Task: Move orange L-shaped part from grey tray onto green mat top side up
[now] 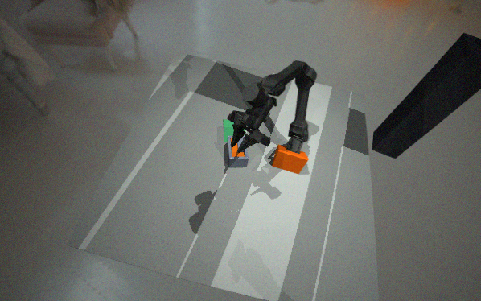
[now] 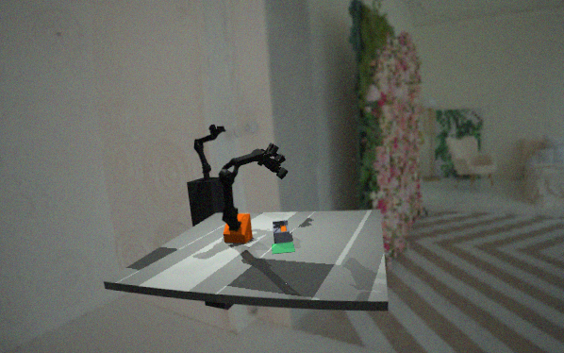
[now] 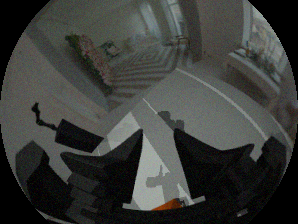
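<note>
Claw (image 2: 281,171) part-released, grasping nothing, high above grey tray (image 2: 281,237); orange part (image 2: 283,228) seated below; green mat (image 2: 283,248) adjoining.

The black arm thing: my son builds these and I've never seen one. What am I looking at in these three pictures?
It is a jointed robot arm on an orange base, ending in a two-fingered gripper. One picture looks down from above, one looks from across the room, and one is from a camera at the wrist, where the dark shapes are the fingers. On the striped table sit a grey tray holding an orange part, with a green mat beside it. The gripper is partly open above the tray and holds nothing.
</note>
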Controlling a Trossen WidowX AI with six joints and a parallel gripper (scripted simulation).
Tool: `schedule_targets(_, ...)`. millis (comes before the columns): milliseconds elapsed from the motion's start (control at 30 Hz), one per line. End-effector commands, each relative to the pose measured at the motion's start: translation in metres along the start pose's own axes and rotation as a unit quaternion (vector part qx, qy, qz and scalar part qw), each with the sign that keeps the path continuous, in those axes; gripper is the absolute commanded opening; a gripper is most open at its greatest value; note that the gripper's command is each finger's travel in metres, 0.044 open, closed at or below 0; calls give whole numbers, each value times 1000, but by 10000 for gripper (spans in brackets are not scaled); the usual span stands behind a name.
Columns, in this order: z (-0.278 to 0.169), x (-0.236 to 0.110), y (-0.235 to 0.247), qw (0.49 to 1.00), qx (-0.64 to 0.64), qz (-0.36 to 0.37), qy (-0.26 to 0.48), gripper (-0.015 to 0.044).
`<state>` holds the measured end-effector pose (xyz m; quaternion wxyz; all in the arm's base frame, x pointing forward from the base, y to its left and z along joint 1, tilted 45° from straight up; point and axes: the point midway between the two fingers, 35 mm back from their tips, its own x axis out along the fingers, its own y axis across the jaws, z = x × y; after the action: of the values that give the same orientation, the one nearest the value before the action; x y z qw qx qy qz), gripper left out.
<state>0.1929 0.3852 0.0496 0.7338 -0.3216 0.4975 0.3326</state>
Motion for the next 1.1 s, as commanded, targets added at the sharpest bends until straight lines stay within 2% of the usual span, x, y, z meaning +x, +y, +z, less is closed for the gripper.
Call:
schedule_targets(0, -53, 32, -48, 987, 69, -82, 123, 180)
schedule_targets(167, -145, 44, -122, 906, 154, -236, 315, 180)
schedule_targets(233, -163, 41, -136, 882, 164, -268, 352, 180)
schedule_targets(433, -167, 42, -139, 878, 165, -272, 357, 180)
schedule_targets(700, -217, 83, -164, 878, 165, -273, 357, 180)
schedule_targets(1067, -224, 89, -168, 878, 165, -274, 357, 180)
